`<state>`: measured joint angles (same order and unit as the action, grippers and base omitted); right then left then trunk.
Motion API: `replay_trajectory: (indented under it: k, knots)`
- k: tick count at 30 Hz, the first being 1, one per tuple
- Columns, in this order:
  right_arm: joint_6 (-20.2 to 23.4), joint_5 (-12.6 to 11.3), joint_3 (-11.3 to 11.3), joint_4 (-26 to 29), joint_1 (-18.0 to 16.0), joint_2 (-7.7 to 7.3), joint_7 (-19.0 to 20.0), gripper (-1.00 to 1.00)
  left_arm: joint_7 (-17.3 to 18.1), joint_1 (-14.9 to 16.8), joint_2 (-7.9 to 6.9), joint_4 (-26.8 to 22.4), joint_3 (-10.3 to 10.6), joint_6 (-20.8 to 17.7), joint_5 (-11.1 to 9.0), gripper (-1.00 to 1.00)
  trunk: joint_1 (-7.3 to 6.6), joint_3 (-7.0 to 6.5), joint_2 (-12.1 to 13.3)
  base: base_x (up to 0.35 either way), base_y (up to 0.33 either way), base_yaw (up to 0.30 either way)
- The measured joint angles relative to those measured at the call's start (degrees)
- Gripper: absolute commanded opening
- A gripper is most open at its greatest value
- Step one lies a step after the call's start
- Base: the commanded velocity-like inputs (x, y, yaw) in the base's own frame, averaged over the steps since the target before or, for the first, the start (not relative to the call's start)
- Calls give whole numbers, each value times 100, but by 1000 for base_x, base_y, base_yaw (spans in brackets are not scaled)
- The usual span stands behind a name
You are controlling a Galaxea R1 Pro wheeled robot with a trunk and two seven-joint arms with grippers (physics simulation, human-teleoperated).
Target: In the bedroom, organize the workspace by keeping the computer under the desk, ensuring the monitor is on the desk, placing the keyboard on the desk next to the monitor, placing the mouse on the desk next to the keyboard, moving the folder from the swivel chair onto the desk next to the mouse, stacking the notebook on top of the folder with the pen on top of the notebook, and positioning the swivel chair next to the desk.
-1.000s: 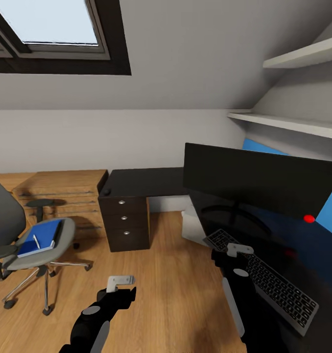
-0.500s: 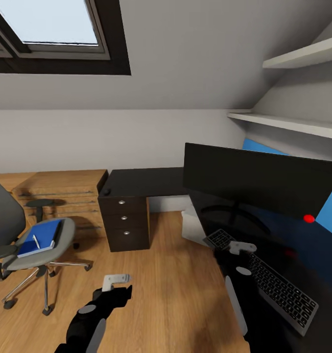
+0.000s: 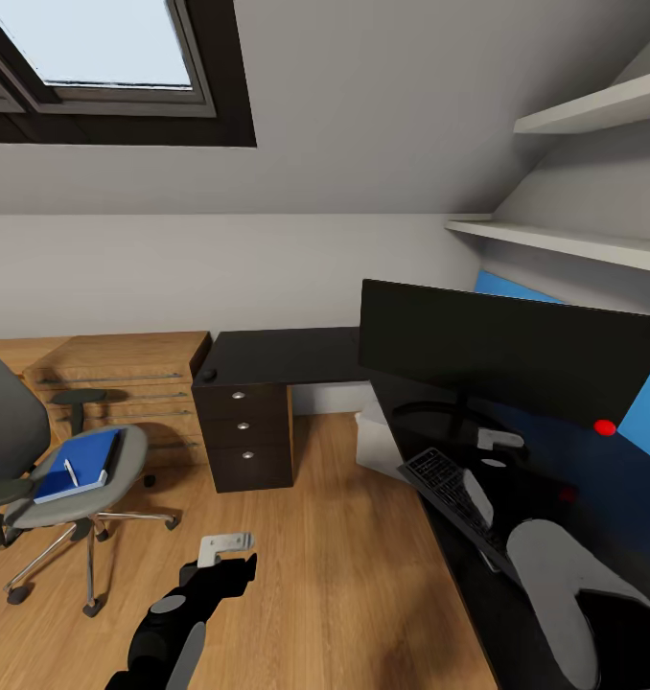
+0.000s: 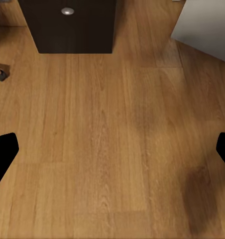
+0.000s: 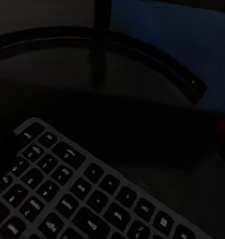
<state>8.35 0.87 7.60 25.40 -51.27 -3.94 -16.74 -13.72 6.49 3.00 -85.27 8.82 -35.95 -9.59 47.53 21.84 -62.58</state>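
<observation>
Nearest you, your right gripper (image 3: 499, 443) is reaching over the keyboard (image 3: 450, 484) toward the monitor's stand; whether it is open or closed can't be told, since its fingers don't show clearly in either the head or the right wrist view. Your left gripper (image 3: 225, 548) hangs over bare wooden floor with its fingers spread wide and nothing between them. The keyboard already lies on the desk (image 3: 277, 353) just in front of the monitor (image 3: 507, 350), and the monitor stands on the desk, so those two placements look done. Beyond the desk edge, a pale box (image 3: 375, 443) that is probably the computer sits under the top. What looks like the mouse (image 3: 209, 374) rests on the far corner above the drawer unit, well apart from the keyboard, so it likely needs moving. To your left, the swivel chair (image 3: 61, 479) stands away from the desk with the folder (image 3: 78, 464) on its seat and the pen (image 3: 72, 471) lying on the folder; the notebook can't be made out. Folder, notebook, pen and chair all remain. No brand, label or readable writing is visible anywhere; the key legends are too dim to read.
</observation>
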Motion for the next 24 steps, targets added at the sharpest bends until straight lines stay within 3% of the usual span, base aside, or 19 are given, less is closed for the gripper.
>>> replay_trajectory:
  k: [2, 5, 8, 24]
  knots:
    - [-381, -86, 100, -616, -214, -72, 37, 100, 0, -1, 0, 1, 0, 10, 0, 100, 0, 0, 0, 0, 0, 0]
    - [-579, -239, 175, -989, -326, -93, 71, 100, -1, -2, 3, 9, 0, 15, 0, 100, 0, 0, 0, 0, 0, 0]
    - [-735, -620, 249, -1439, -418, -52, 109, 100, -2, -2, 8, 31, 7, 19, 0, 100, 0, 0, 0, 0, 0, 0]
    - [-771, -718, 262, -1541, -417, -64, 95, 100, -9, -1, 8, 53, 8, 20, 6, 100, 0, 0, 0, 24, -183, 0]
